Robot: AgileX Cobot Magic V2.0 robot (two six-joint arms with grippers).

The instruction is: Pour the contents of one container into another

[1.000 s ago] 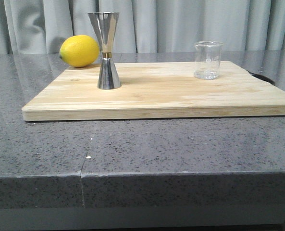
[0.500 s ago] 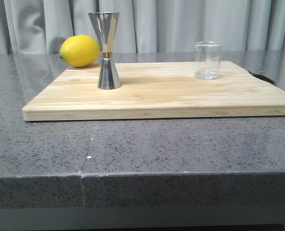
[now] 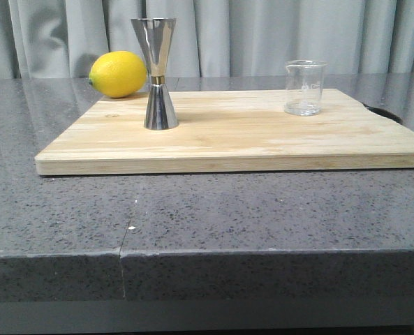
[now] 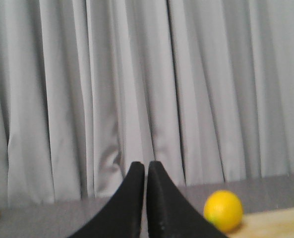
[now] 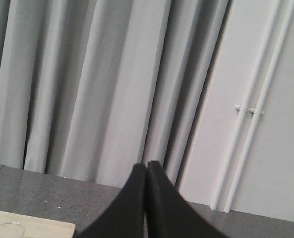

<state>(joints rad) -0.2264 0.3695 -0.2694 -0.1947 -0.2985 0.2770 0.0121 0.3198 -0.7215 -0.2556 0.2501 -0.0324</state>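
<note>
Nothing had been grasped yet: the glass beaker (image 3: 305, 87) stood upright at the far right of the cutting board (image 3: 234, 136), well apart from the steel jigger (image 3: 158, 73) on the left, near the lemon (image 3: 119, 73). Left gripper (image 4: 146, 166) and right gripper (image 5: 146, 166) each had jaws pressed together, empty, clear of the bench (image 3: 207, 209). Reaching came next, probably the right arm opening around the beaker.

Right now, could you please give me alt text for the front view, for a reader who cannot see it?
A steel jigger and a clear glass beaker stand upright and apart on a wooden board, jigger left, beaker right. A lemon sits at the board's far left corner on the grey stone counter; neither hand is in view.
</note>
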